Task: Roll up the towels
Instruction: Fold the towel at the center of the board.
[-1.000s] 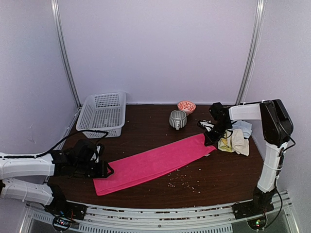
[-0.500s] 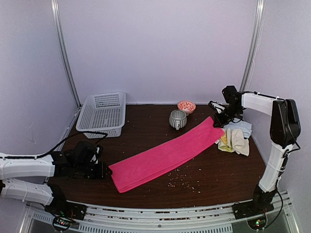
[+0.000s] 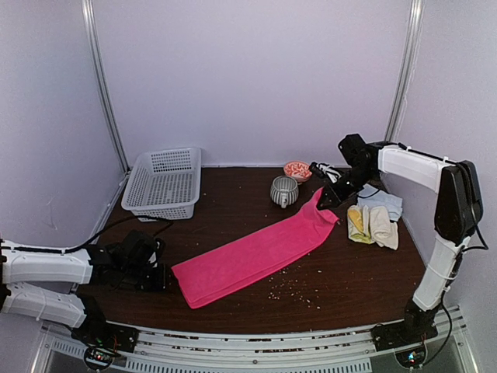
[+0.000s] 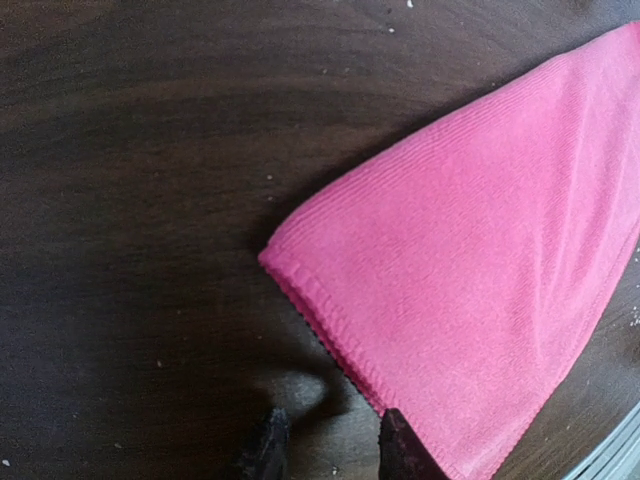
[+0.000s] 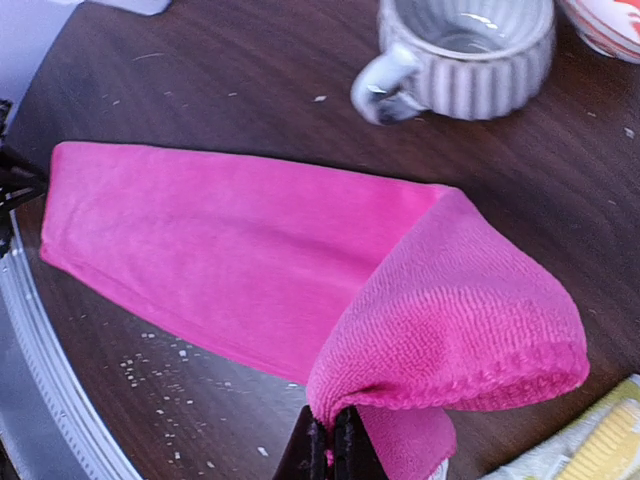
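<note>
A bright pink towel point(image 3: 256, 252) lies in a long diagonal strip on the dark table. My right gripper point(image 3: 322, 198) is shut on its far right end, which is lifted and curled back over the strip; the wrist view shows the pinched fold point(image 5: 450, 340) above the closed gripper point(image 5: 333, 440). My left gripper point(image 3: 159, 276) rests low at the near left end, open, with only bare table between its fingers point(image 4: 330, 450); one finger point(image 4: 400, 450) sits at the pink hem point(image 4: 330, 320). Yellow point(image 3: 356, 223), cream point(image 3: 382, 227) and pale blue point(image 3: 386, 203) towels are heaped at the right.
A white mesh basket point(image 3: 163, 183) stands at the back left. A striped grey mug point(image 3: 283, 190) and a red-and-white bowl point(image 3: 297, 169) sit just behind the towel's lifted end. Crumbs point(image 3: 291, 291) are scattered near the front edge.
My right gripper pulled the pink towel to the right and back, then carried its end up and leftward so it folds over. The towel slid away from my left gripper, which stayed open.
</note>
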